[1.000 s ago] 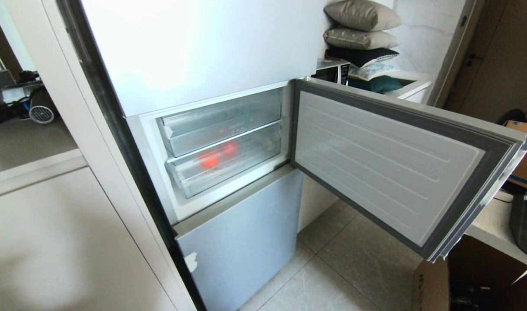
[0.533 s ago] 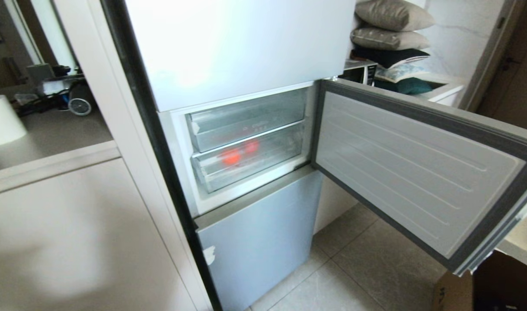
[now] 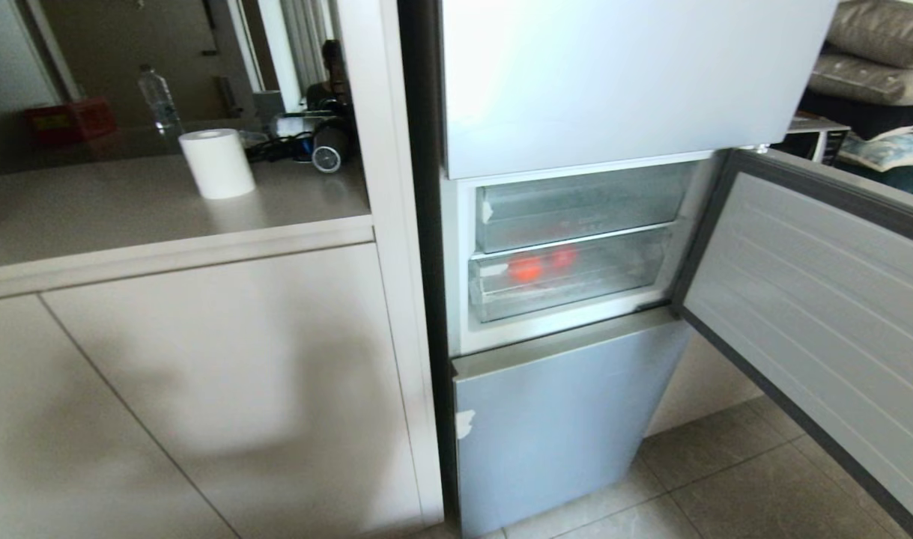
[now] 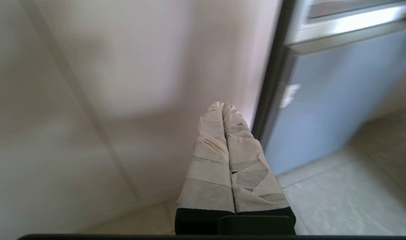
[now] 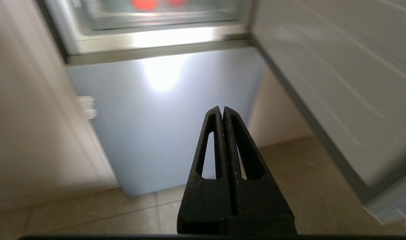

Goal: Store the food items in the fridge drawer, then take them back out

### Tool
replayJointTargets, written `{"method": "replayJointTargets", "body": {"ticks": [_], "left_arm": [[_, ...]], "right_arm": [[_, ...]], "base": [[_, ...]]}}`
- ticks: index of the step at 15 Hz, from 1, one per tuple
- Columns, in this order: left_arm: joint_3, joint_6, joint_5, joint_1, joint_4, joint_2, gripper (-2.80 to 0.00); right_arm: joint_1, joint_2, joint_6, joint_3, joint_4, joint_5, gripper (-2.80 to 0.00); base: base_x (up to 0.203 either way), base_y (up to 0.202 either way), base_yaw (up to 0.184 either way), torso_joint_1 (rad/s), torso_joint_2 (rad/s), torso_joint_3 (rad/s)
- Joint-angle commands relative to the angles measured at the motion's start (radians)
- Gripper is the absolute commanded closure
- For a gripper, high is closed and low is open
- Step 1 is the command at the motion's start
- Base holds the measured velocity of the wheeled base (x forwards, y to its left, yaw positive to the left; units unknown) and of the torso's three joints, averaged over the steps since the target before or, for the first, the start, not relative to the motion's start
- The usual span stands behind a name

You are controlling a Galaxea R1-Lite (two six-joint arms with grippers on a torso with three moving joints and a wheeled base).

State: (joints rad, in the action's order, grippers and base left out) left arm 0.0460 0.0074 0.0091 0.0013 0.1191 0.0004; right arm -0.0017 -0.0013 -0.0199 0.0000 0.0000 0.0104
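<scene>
A: What is seen nearest?

B: The left hand (image 4: 223, 106) is seen low down, in front of the pale cupboard wall beside the fridge. Its taped fingers are pressed together and nothing is held. The right hand (image 5: 222, 110) is seen low down too, in front of the lowest blue panel (image 5: 163, 120). Its black fingers are pressed together and nothing is held there either

A: And farther off?

B: The fridge drawer (image 3: 568, 281) is found above that blue panel, and it is pushed in. The two food items (image 3: 526, 269) are seen through its clear front, side by side, inside it. The drawer's long side runs from left to right. The open door (image 3: 816, 299) is swung out on the right

A: Which hand is nearer to the drawer?

B: The right one, it is judged. The drawer lies up and ahead of it, almost straight in front. The left hand is set off to the side, by the cupboard

A: What is different from a second ago?

B: The whole head view has been swung to the left, so the fridge is now seen farther right. More of the desk (image 3: 126, 209) with the paper roll (image 3: 216, 163) is shown. The things themselves have not been moved
</scene>
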Motion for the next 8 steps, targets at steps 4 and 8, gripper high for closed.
{"method": "replayJointTargets", "body": {"ticks": [4,8], "left_arm": [[0.000,0.000,0.000,0.000,0.001,0.001,0.00],[0.000,0.000,0.000,0.000,0.001,0.001,0.00]], "right_arm": [[0.000,0.001,0.000,0.000,0.000,0.000,0.00],[0.000,0.001,0.000,0.000,0.000,0.000,0.00]], "base": [[0.001,-0.009,0.175,0.003,0.00,0.004],[0.002,-0.010,0.176,0.003,0.00,0.001]]}}
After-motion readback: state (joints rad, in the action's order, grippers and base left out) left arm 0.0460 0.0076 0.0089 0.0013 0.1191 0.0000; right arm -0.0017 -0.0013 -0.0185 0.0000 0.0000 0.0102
